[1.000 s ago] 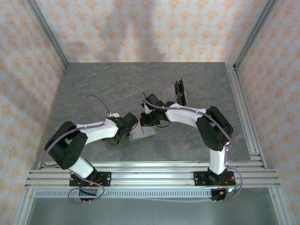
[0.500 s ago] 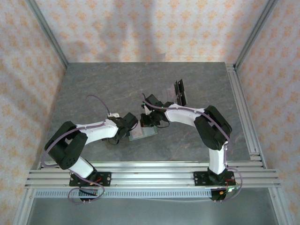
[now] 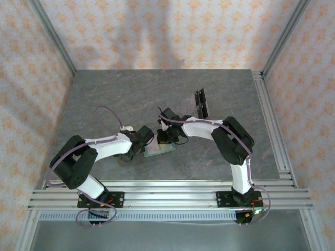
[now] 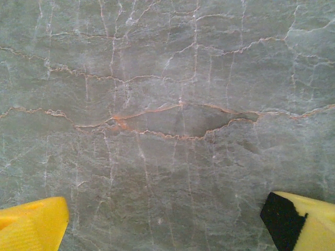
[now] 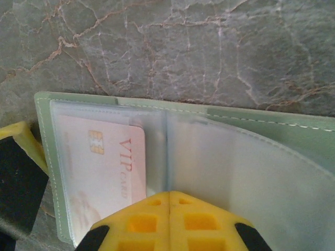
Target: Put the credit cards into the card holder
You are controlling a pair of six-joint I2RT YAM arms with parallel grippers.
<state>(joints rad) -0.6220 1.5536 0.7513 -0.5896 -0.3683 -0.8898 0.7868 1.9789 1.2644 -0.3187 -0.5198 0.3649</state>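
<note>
The card holder [image 5: 251,130] lies open on the surface, probably soft and floppy, with one card [image 5: 104,167] in its clear sleeve. The right claw [image 5: 168,206], pinched shut, sits at its fold, and the left claw [image 4: 166,222] gapes wide beside it. More credit cards [image 3: 200,103] stand beyond it. They look thin, stiff and slick, so grip them by the edges.

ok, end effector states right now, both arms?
Left end effector: open, nothing between its fingers.
Right end effector: shut, fingertips together over the open card holder; nothing visibly gripped.
</note>
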